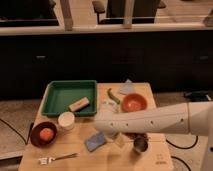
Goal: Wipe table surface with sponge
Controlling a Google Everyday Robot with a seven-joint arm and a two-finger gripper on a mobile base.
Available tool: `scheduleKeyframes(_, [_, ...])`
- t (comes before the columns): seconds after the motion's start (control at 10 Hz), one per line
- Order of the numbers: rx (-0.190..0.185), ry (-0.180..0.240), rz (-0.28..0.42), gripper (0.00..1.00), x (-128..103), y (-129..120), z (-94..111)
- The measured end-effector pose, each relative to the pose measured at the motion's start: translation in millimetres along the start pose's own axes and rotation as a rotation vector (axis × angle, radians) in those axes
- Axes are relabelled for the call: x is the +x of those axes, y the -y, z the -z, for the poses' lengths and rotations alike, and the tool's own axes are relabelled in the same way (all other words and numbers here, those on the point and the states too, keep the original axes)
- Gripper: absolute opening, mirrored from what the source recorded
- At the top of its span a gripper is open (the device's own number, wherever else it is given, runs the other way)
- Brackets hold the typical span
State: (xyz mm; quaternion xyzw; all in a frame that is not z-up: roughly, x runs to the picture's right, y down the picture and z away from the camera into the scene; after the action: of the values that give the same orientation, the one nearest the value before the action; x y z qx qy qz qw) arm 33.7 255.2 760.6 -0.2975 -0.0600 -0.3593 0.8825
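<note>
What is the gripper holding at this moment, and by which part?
Cannot be told. The gripper, tucked under the arm's end, is right beside the blue sponge lying on the table surface, but any hold is hidden.

The wooden table (107, 161) carried a green tray (62, 97) at its far left corner, with a white cup (66, 120), a dark bowl (42, 134) and a fork (57, 159) down the left side. A blue sponge (95, 141) lay near the middle. To the right sat an orange bowl (134, 103), a pale cloth (126, 88) and a metal cup (140, 145), while the gripper (106, 131) hung over the middle, close by the sponge.
</note>
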Motion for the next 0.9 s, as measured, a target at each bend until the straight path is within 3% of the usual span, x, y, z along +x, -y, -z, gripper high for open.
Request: scheduleKeyframes(0.9, [0.040, 0.046, 0.003, 0.80, -6, 14, -32])
